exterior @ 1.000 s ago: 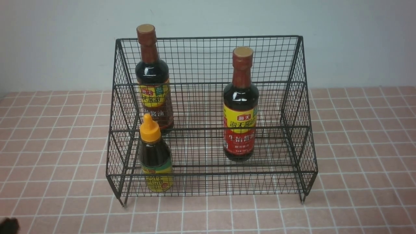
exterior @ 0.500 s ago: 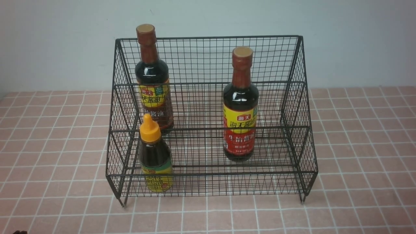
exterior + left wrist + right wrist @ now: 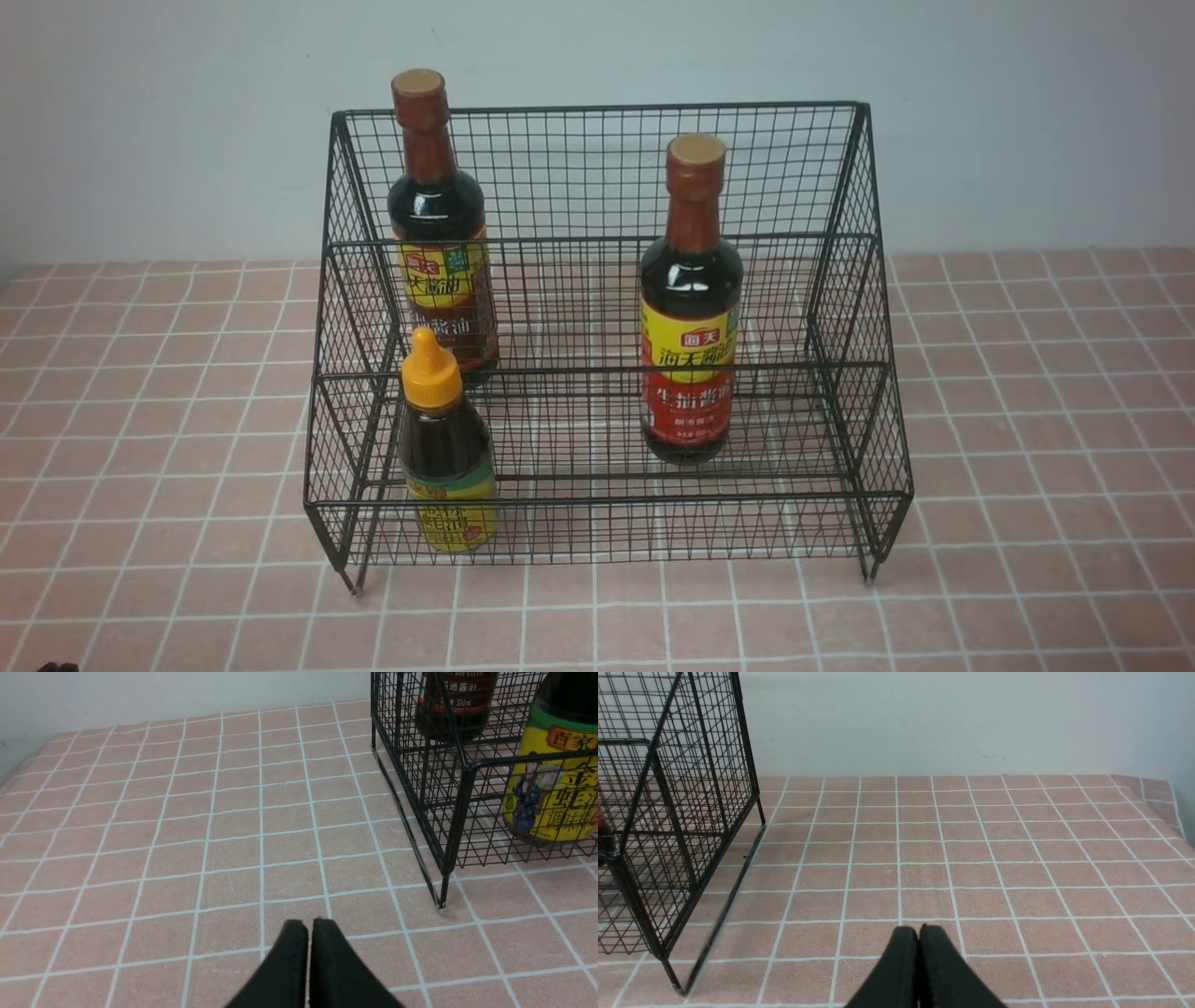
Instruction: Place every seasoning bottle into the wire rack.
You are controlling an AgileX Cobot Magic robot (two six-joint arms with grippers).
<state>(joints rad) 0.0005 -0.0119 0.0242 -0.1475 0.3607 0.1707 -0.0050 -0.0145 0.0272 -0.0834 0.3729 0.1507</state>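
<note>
The black wire rack [image 3: 840, 187] stands mid-table. Inside it, one tall seasoning bottle [image 3: 439, 224] stands on the upper tier at the left. A second tall bottle [image 3: 691, 308] stands on the middle tier at the right. The short bottle with the orange nozzle cap [image 3: 446, 448] stands on the lowest tier at the front left and shows in the left wrist view [image 3: 556, 784]. My left gripper [image 3: 309, 926] is shut and empty over the tiles, left of the rack's front leg [image 3: 443, 891]. My right gripper [image 3: 919, 932] is shut and empty, right of the rack [image 3: 658, 812].
The table is covered with a pink tiled cloth [image 3: 1027, 420]. A pale wall [image 3: 1027, 112] stands behind the rack. The cloth's right edge shows in the right wrist view [image 3: 1174, 807]. A dark tip of the left arm [image 3: 56, 666] shows at the bottom left corner.
The dark left arm tip at the bottom left corner of the front view has drawn back almost out of the frame. The bottles and rack have not moved.
</note>
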